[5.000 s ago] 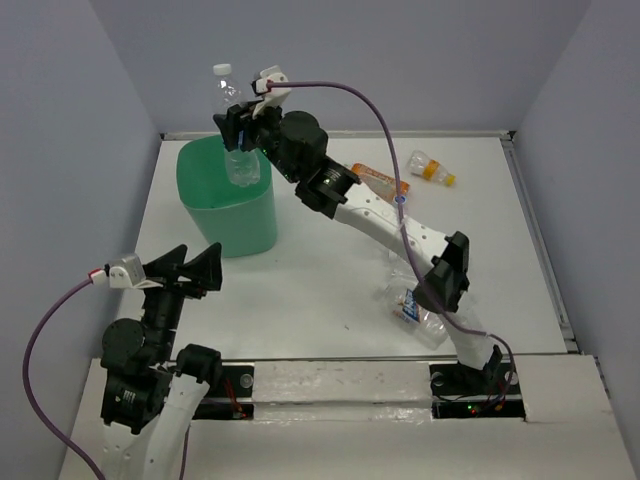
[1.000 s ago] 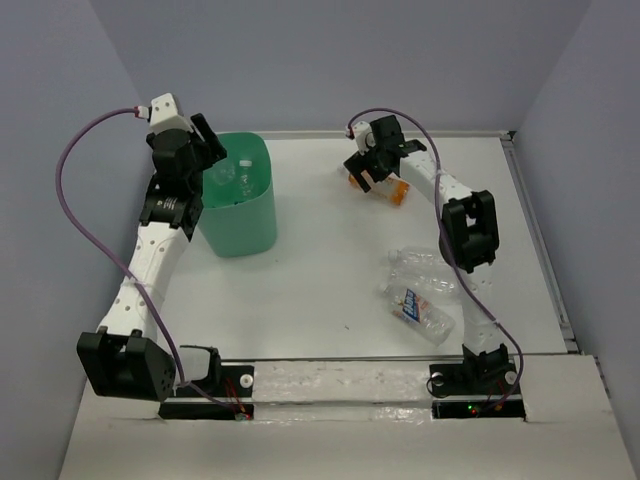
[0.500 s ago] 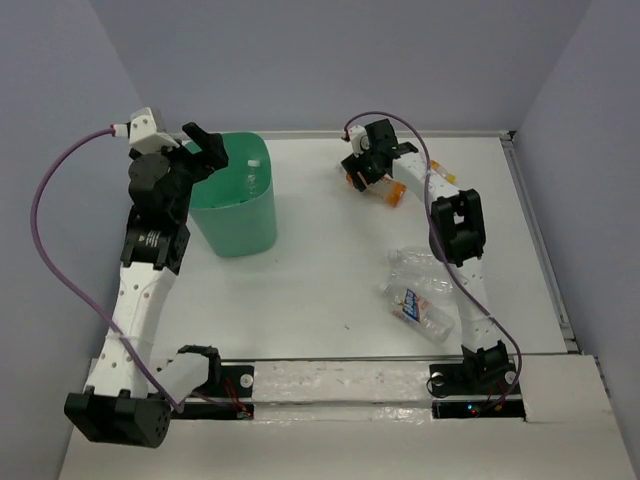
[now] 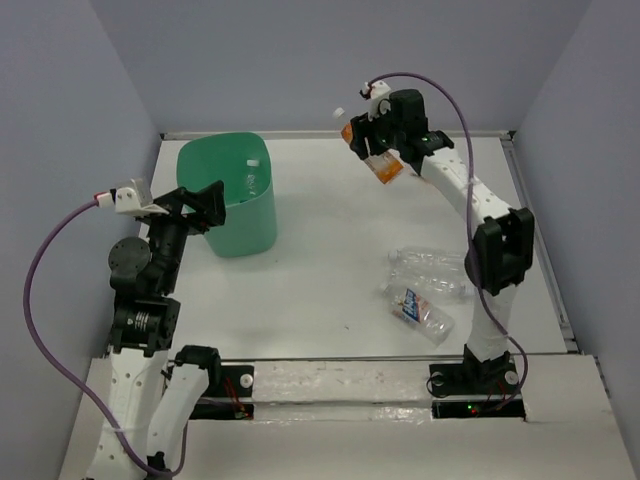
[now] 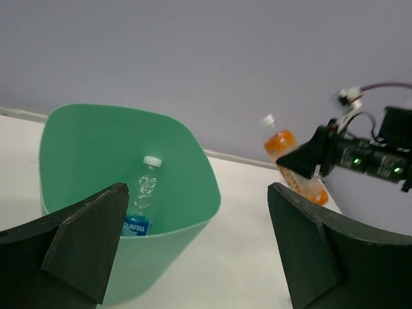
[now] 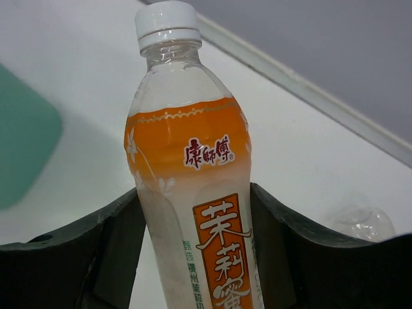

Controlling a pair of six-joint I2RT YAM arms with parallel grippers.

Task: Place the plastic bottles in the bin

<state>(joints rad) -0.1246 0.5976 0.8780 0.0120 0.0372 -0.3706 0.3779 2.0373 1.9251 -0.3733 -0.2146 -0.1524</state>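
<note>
My right gripper (image 4: 372, 145) is shut on the orange bottle (image 4: 388, 170) with the white cap and holds it in the air over the far middle of the table, to the right of the mint-green bin (image 4: 232, 232). In the right wrist view the bottle (image 6: 193, 167) stands upright between my fingers (image 6: 96, 257). One clear bottle with a blue label (image 4: 250, 178) stands inside the bin, also in the left wrist view (image 5: 143, 196). Two clear bottles (image 4: 428, 265) (image 4: 418, 310) lie on the table at the near right. My left gripper (image 4: 205, 208) is open and empty, just left of the bin. The tiny orange-yellow bottle is hidden.
The table has a raised rim (image 4: 540, 235) along its right side and back. Grey-blue walls stand close on three sides. The right arm's links (image 4: 500, 250) stretch to the right of the two lying bottles. The bin's corner (image 6: 26, 154) shows at the left of the right wrist view.
My right gripper has lifted the orange bottle off the table. My left arm has pulled back from the bin's far left toward the near left.
</note>
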